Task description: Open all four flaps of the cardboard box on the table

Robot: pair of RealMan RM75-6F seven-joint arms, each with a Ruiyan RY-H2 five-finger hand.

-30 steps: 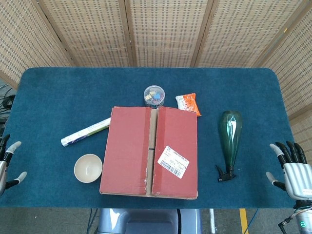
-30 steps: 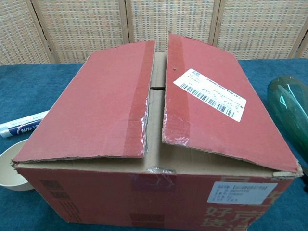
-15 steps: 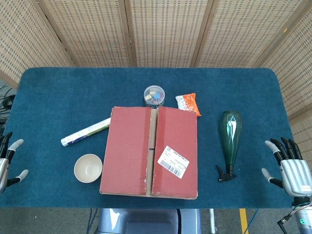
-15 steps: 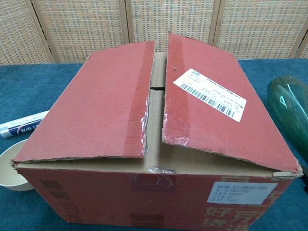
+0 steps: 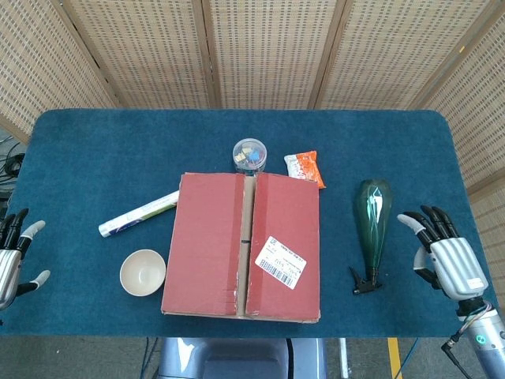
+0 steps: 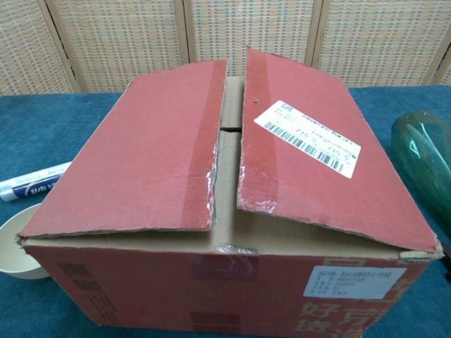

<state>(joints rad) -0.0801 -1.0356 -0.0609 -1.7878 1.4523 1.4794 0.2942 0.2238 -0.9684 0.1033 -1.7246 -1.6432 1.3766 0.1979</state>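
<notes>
Both hands empty, left (image 5: 11, 257) spread wide, right partly closed; 1 box (image 5: 242, 245), 2 top flaps closed.

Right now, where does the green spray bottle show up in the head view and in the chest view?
Head view: the green spray bottle lies right of the cardboard box, nozzle toward the near table edge.
Chest view: only part of its green body shows, cut off at the right edge.
Shared landmark: the white shipping label on the box's right flap, between the box's centre gap and the bottle in both views.

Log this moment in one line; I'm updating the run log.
box: flaps down, slightly ajar | left hand: open, at table edge | right hand: partly closed, beside green bottle
</notes>
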